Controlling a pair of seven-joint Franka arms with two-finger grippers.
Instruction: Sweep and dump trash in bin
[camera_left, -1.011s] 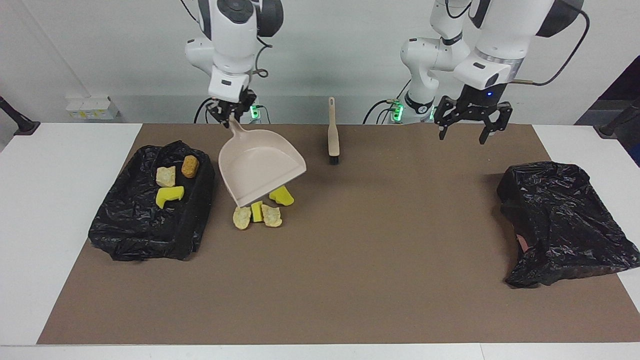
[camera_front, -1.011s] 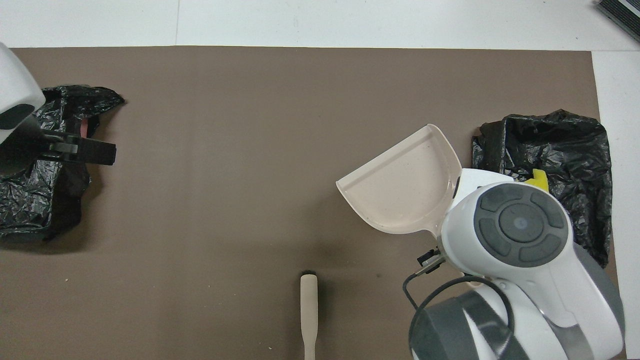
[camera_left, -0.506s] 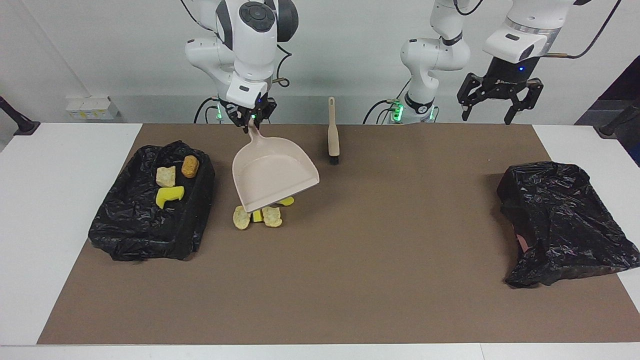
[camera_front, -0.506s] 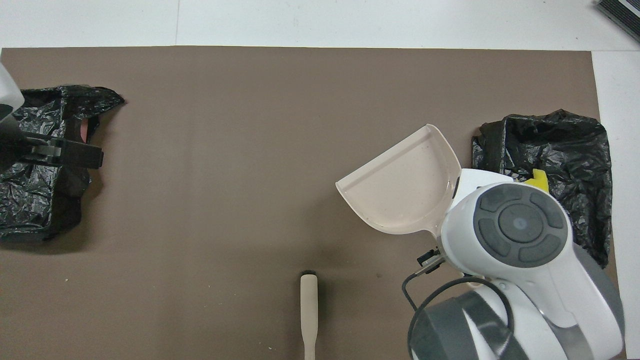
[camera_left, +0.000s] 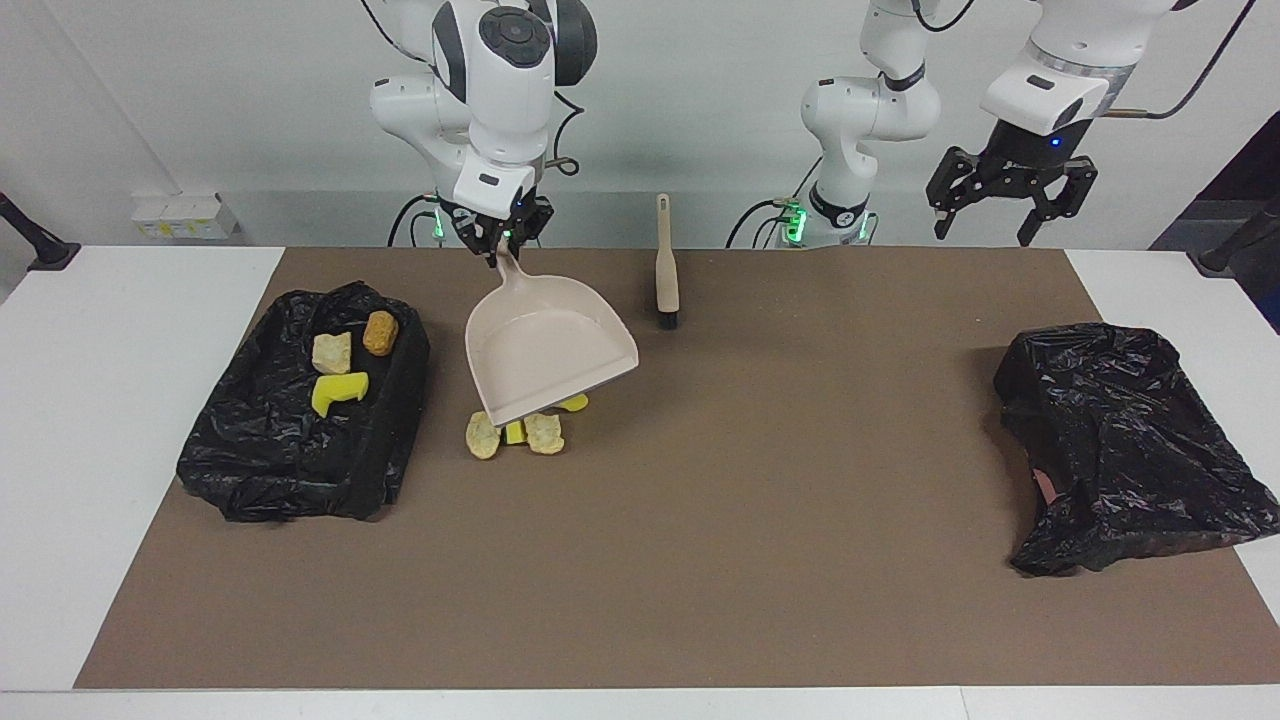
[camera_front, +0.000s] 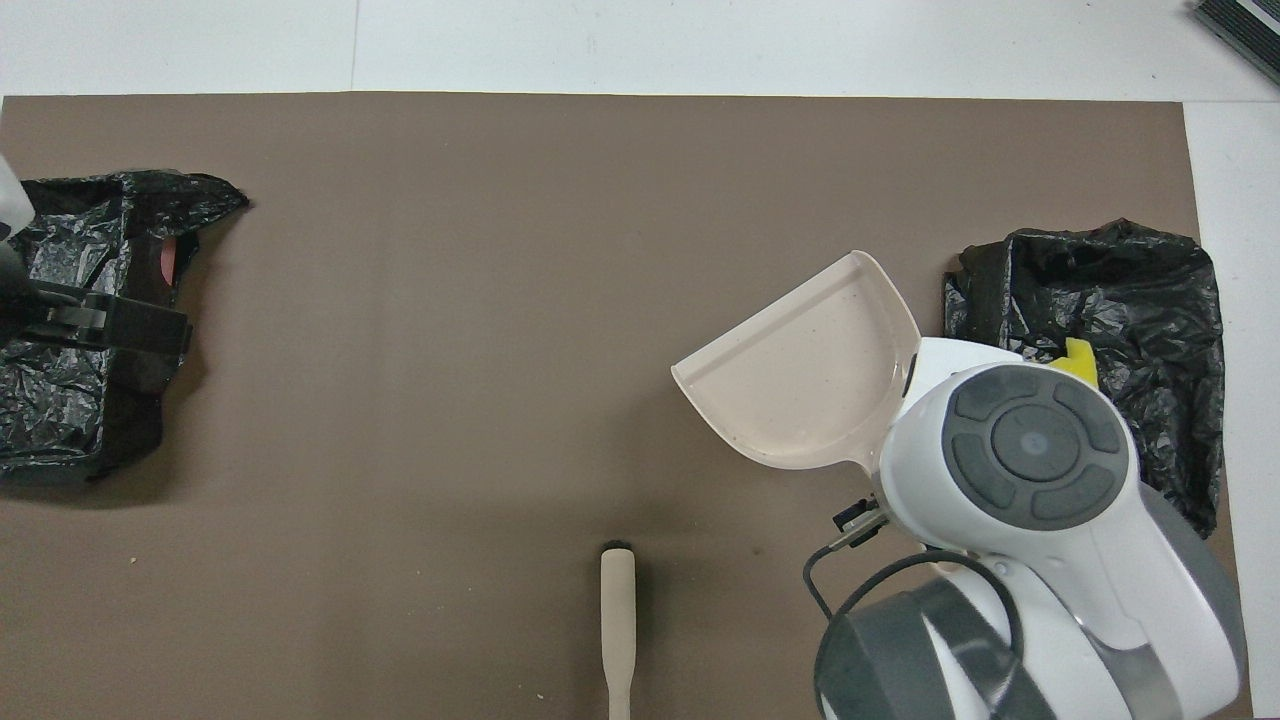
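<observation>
Toward the right arm's end of the brown mat, the right gripper (camera_left: 497, 247) clamps the beige plastic dustpan (camera_left: 545, 348), tilted, its lip over four loose trash pieces (camera_left: 515, 431); lowering carelessly could scatter them. The black-lined bin (camera_left: 300, 470) holds three pieces. The left gripper (camera_left: 1010, 205) waits, jaws wide, unladen.

I log open brown tabletop mat (camera_left: 760, 480) mid-span; obstacles: tilted beige plastic dustpan (camera_left: 545, 350) over trash pieces (camera_left: 515, 432), beige-handled brush (camera_left: 665, 268), two black-bagged bins (camera_left: 300, 420) at the ends.

No readable text, label or number shows anywhere.
</observation>
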